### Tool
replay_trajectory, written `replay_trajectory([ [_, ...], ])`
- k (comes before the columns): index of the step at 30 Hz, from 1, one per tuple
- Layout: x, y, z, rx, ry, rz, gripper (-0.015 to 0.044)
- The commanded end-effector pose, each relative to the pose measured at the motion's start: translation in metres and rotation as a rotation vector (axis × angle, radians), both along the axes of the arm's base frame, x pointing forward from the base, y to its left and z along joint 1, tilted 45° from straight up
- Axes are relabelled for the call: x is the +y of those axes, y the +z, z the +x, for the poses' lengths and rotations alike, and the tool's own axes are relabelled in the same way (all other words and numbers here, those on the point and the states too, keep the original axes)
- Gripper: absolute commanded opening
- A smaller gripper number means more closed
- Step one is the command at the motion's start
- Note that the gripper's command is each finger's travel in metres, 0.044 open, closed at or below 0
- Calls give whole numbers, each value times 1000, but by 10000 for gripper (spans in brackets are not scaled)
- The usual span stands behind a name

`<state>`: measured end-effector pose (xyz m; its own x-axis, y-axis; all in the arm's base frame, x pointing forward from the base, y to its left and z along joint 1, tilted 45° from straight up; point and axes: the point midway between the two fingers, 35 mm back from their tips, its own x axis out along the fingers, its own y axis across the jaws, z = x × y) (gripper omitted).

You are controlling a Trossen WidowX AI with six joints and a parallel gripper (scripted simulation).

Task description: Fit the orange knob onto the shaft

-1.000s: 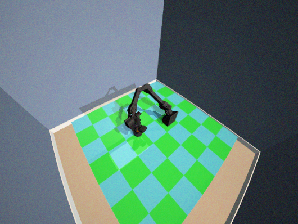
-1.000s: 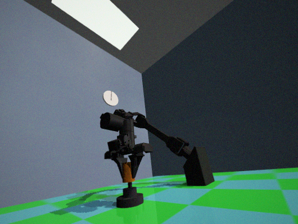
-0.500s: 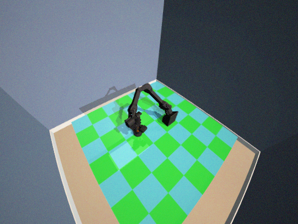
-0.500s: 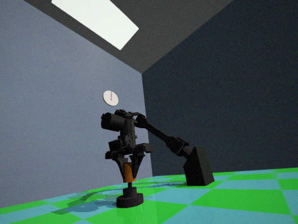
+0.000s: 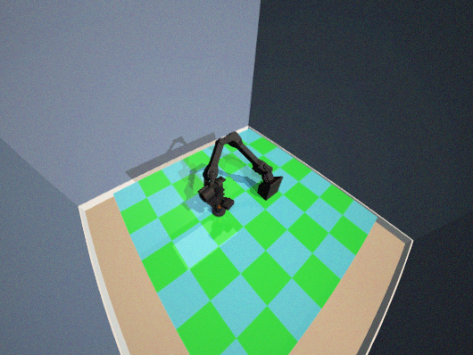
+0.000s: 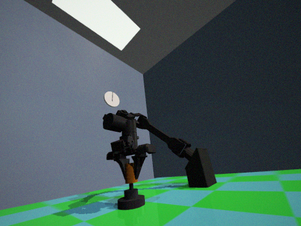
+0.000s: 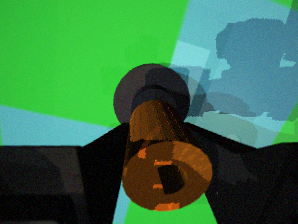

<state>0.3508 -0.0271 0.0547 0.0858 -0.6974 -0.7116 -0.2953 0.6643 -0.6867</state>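
The orange knob (image 6: 130, 171) (image 7: 137, 176) is upright between the fingers of my gripper (image 6: 131, 178) (image 7: 155, 128), which is shut on it. The knob's top face, with a dark opening, faces the wrist camera. The round dark pedestal (image 6: 130, 203) (image 7: 125, 94) (image 5: 219, 213) stands directly below. A short length of the dark shaft (image 6: 130, 186) shows between the knob's lower end and the pedestal's upper step, so the knob is above the pedestal, not down on it. The shaft's top, its flat side and any contact with the knob are hidden.
The arm's dark base block (image 5: 270, 188) (image 6: 201, 170) stands on the green and blue checkered surface (image 5: 241, 312), to the right of the pedestal in the top and exterior views. The arm arches from it to the pedestal. A pale raised rim (image 5: 99, 201) bounds the tan floor.
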Motion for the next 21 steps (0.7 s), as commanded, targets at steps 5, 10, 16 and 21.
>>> replay_trajectory([
  [5, 0, 2, 4, 125, 133, -17, 0],
  [10, -1, 2, 7, 125, 133, -18, 0],
  [16, -2, -1, 7, 125, 133, -18, 0],
  [21, -2, -1, 7, 125, 133, -18, 0],
])
